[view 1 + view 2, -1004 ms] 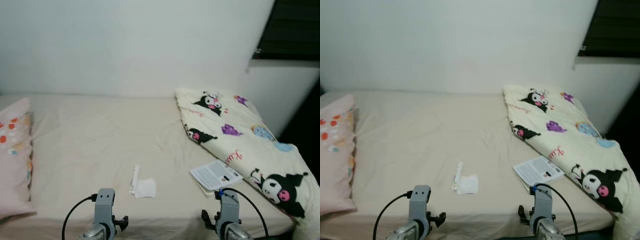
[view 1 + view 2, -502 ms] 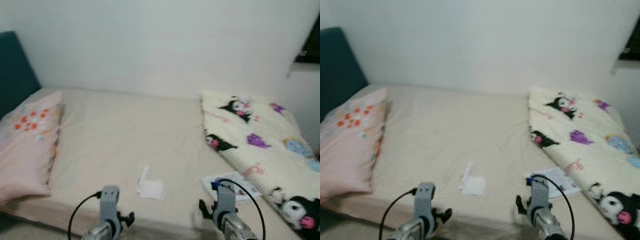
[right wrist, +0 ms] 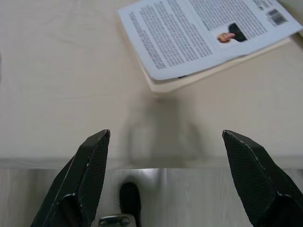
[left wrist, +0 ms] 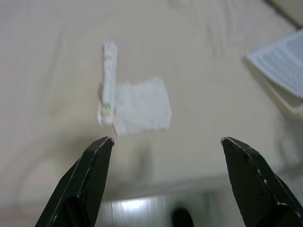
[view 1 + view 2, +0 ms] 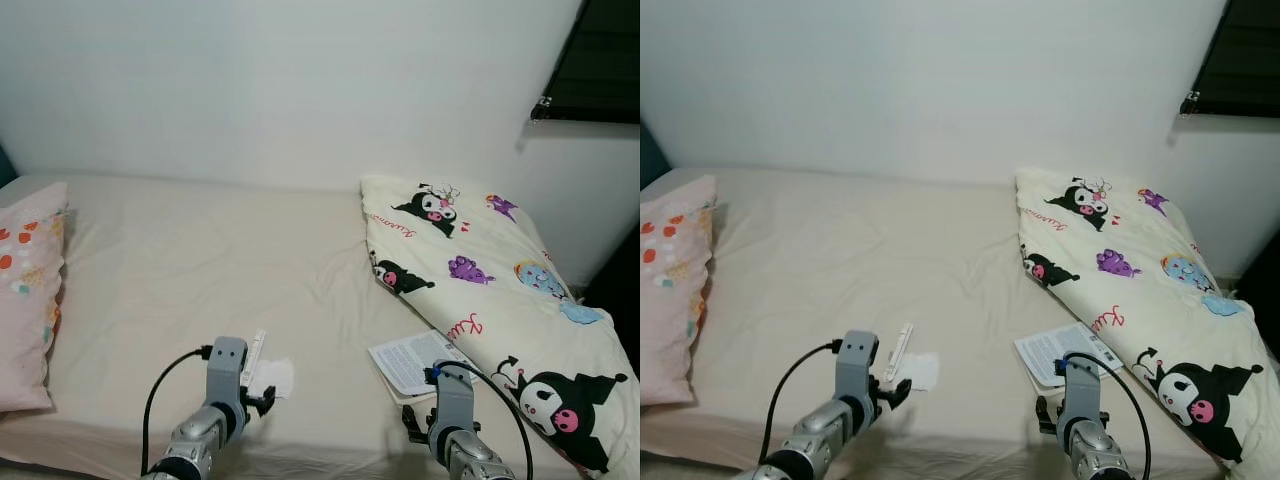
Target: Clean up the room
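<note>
Beige sheet covers the bed (image 5: 180, 280), which takes up most of the head views. Litter sits at lower centre of the frame: a white tissue (image 5: 272, 378) lying flat, with a thin white tube-like wrapper (image 5: 254, 352) touching its far-left edge. A printed booklet (image 5: 420, 360) lies at lower right, its far corner tucked against the cartoon-print quilt (image 5: 480, 290) that runs down the right side. A pink pillow (image 5: 25, 290) sits at the left edge.

Left gripper (image 4: 165, 142): fingers wide apart, holding nothing, poised near the bed's front edge with tissue and wrapper just ahead, slightly toward the left finger in the wrist view. Right gripper (image 3: 165, 137): also spread wide and empty, hovering over the bed edge with the booklet just beyond its tips.

Judgement: the tidy-up has barely started; the left arm is lining up on the tissue.

Risks:
- Tissue is thin and flat on soft fabric; closing fingers may pinch the sheet along with it, or slide over it and catch nothing.
- Wrapper touches the tissue, so a grasp on one may drag or flick the other away.
- Target sits off-centre between the fingers; one finger may push it aside before the other arrives.
- Booklet lies with its top cover lifted off the pages along the edge toward the right gripper.
</note>
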`<state>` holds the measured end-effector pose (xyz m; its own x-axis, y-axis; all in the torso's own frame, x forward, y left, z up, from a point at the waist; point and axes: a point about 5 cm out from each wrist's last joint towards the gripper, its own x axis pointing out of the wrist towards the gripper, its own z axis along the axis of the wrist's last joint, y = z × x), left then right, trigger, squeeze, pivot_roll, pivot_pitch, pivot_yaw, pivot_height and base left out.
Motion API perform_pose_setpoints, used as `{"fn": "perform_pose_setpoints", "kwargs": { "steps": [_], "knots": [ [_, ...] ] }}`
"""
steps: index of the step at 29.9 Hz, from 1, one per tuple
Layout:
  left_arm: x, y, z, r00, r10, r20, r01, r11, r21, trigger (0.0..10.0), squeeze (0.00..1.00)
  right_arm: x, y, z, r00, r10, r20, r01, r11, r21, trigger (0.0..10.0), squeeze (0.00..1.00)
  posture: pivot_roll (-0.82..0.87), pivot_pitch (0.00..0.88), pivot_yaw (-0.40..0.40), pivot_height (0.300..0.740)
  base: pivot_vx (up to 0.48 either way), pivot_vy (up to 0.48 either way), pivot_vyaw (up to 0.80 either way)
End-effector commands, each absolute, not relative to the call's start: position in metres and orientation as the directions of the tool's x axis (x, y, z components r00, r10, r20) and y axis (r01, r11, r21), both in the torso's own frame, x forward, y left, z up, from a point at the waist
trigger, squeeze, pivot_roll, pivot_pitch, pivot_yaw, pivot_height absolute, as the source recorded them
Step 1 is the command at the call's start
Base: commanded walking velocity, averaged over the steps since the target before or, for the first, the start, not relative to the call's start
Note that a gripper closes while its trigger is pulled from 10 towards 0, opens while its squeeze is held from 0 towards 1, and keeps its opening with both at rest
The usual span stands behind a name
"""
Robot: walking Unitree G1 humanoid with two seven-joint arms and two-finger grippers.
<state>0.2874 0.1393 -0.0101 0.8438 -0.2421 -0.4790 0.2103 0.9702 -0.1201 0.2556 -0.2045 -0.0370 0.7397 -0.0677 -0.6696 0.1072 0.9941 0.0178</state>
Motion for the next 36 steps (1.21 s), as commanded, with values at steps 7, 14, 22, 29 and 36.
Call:
{"fn": "perform_pose_setpoints", "kwargs": {
  "steps": [7,14,22,29,36],
  "knots": [
    [0.296,0.127,0.002,0.854,-0.338,-0.395,0.306,0.941,-0.145,10.0,0.0,0.264,-0.199,-0.031,0.765,-0.035,-0.643,0.081,0.996,0.042,10.0,0.0,0.02,0.008,-0.04,0.675,0.0,0.0,0.0],
    [0.308,0.105,0.021,0.841,-0.444,-0.31,0.439,0.894,-0.091,10.0,0.0,0.279,-0.191,-0.019,0.801,-0.001,-0.599,0.045,0.997,0.058,10.0,0.0,0.02,0.018,-0.045,0.645,0.0,0.0,0.0],
    [0.312,0.101,0.025,0.856,-0.426,-0.293,0.423,0.903,-0.076,10.0,0.0,0.283,-0.189,-0.016,0.813,0.011,-0.582,0.033,0.997,0.066,10.0,0.0,0.01,0.024,-0.043,0.62,0.0,0.0,0.0],
    [0.319,0.102,0.032,0.895,-0.356,-0.269,0.35,0.934,-0.073,10.0,0.0,0.286,-0.187,-0.013,0.823,0.023,-0.567,0.031,0.996,0.084,10.0,0.0,0.01,0.028,-0.039,0.595,0.0,0.0,0.0],
    [0.335,0.094,0.056,0.926,-0.343,-0.16,0.324,0.937,-0.132,10.0,0.0,0.294,-0.184,-0.005,0.849,0.036,-0.528,0.033,0.992,0.121,10.0,0.0,0.0,0.032,-0.034,0.555,0.0,0.0,0.0]
  ]
}}
